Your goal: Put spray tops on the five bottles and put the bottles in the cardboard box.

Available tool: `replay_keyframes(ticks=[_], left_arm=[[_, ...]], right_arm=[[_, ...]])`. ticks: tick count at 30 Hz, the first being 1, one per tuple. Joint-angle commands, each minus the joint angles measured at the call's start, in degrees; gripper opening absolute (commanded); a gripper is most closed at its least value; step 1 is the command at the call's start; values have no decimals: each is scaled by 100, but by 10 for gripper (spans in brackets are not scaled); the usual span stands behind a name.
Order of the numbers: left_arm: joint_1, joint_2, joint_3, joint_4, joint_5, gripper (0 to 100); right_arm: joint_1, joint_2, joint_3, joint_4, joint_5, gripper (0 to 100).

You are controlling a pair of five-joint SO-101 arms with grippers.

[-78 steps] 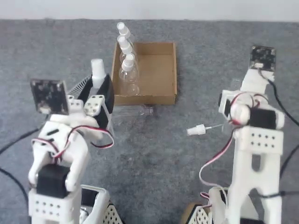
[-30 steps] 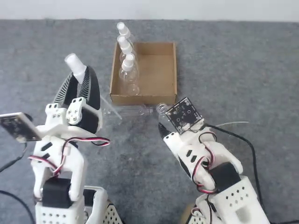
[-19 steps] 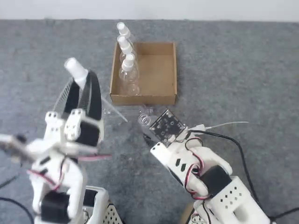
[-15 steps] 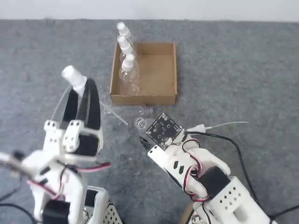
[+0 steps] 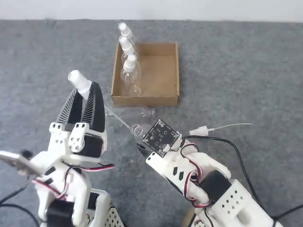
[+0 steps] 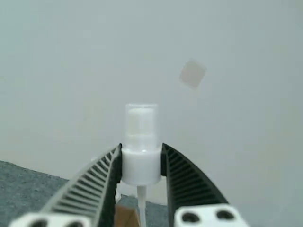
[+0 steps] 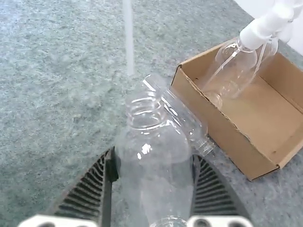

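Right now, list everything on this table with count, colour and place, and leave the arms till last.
cardboard box: one, brown, far middle of the table
capped bottles: three, clear with white spray tops, in the box along its left wall
open bottle: one, clear, held in the right tool
second open bottle: one, clear, lying on the carpet beside the box's front wall
spray top: one, white, held in the left tool
loose spray top: one, white, on the carpet right of the right arm
carpet: one, grey, covering the table
left tool: one, black fingers, shut on the spray top
right tool: one, black fingers, shut on the open bottle
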Motion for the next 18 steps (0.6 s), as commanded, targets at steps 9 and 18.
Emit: replay_keyframes(ticks=[9,18], left_arm=[[519,-35,251,18,-211,13],[1222,-35,321,325,-527,13]], right_arm=[[-251,-1182,290,-145,70,69],[-215,-1525,475,-145,53,69]])
